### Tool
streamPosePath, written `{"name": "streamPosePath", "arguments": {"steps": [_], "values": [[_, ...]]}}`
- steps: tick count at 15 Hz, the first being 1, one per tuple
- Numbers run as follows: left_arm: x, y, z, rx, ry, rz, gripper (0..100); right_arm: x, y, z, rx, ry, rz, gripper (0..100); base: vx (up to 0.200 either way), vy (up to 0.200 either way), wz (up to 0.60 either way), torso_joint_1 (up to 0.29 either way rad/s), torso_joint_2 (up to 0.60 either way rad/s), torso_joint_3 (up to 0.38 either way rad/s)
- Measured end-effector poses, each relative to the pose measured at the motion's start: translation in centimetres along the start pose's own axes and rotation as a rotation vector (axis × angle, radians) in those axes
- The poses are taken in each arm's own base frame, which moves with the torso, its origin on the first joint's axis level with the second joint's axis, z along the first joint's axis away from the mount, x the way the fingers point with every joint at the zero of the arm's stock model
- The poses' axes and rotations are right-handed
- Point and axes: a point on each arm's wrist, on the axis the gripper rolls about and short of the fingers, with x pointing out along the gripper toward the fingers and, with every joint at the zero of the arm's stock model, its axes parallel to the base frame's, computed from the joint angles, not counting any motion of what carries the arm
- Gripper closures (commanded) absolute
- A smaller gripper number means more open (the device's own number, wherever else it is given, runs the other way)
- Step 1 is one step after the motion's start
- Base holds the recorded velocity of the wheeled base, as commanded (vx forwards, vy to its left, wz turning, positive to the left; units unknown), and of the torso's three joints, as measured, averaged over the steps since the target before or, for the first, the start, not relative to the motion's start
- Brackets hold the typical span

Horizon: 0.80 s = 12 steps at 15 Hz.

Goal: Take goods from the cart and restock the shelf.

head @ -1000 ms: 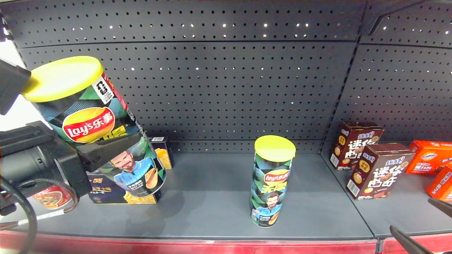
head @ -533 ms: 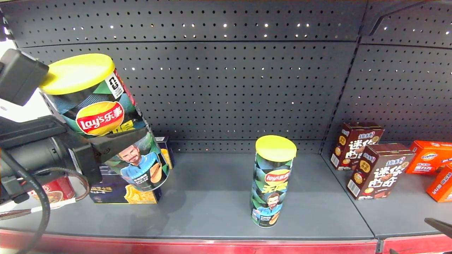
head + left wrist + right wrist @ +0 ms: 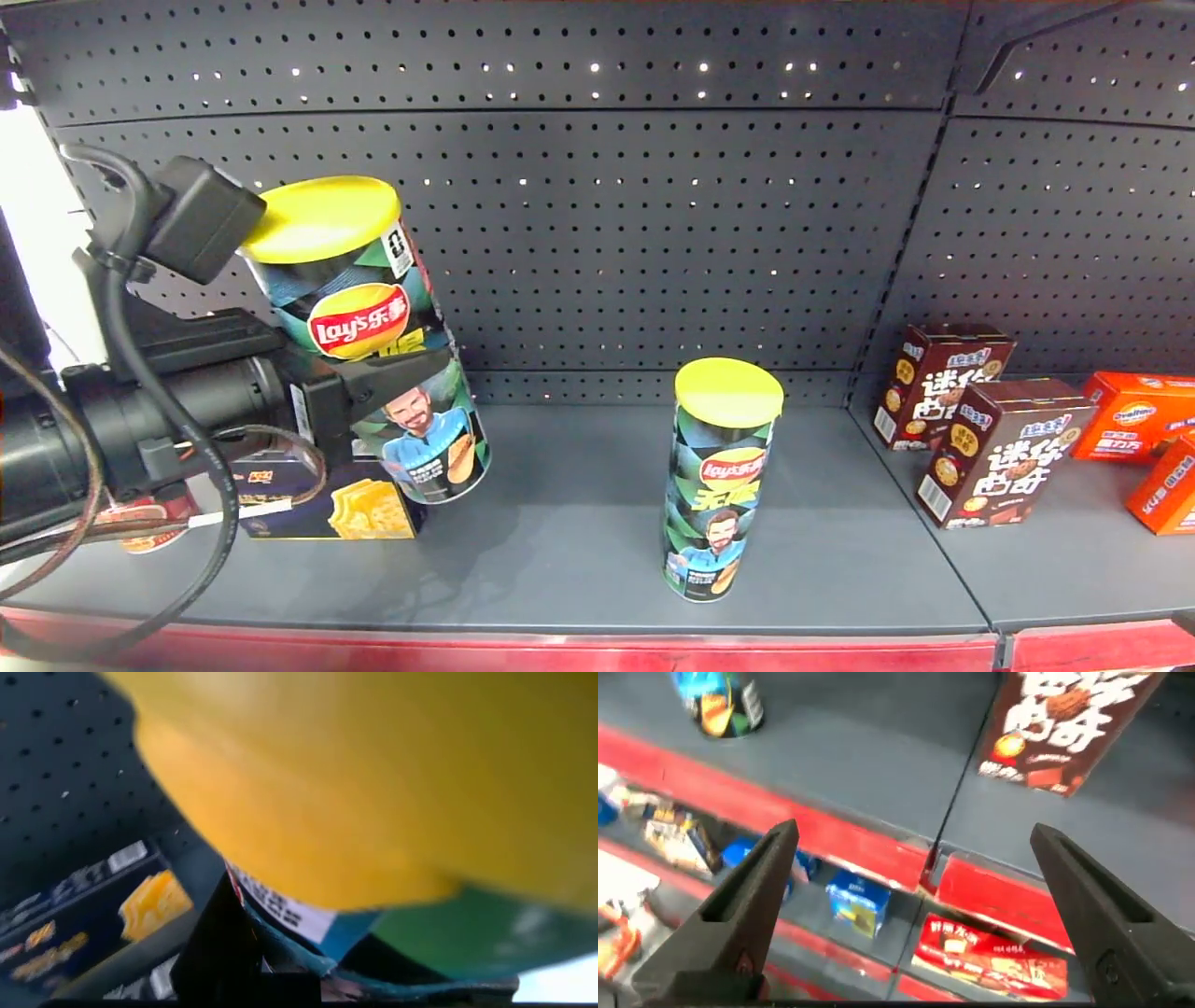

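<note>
My left gripper is shut on a chips can with a yellow lid, held tilted above the left part of the grey shelf. The same can's yellow lid looms close in the left wrist view. A second, identical chips can stands upright mid-shelf, apart from the held one. My right gripper is open, with nothing between its fingers, out in front of the shelf's red front edge.
A dark blue snack box sits under the held can, with another box behind it. Brown boxes and orange boxes fill the right bay. A pegboard wall backs the shelf. Lower shelves hold packaged goods.
My left arm has carried the held can rightward and farther in over the shelf. The right gripper's fingertips have dropped out of the head view's lower right corner.
</note>
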Motion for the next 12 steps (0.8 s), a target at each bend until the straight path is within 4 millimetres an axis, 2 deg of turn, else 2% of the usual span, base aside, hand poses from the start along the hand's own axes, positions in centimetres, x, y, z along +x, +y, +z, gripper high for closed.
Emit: {"name": "streamPosePath", "arguments": {"steps": [5, 12], "values": [[3.1, 0.4, -0.5, -0.009, 0.037, -0.045, 100, -1.0, -0.2, -0.7, 0.046, -0.05, -0.123, 0, 0.0, 0.0, 0.0, 0.0, 0.0, 0.0], [6.4, 0.4, -0.9, -0.011, 0.065, -0.085, 100, -3.3, 0.3, -3.4, 0.085, -0.047, -0.281, 0, 0.0, 0.0, 0.0, 0.0, 0.0, 0.0]]}}
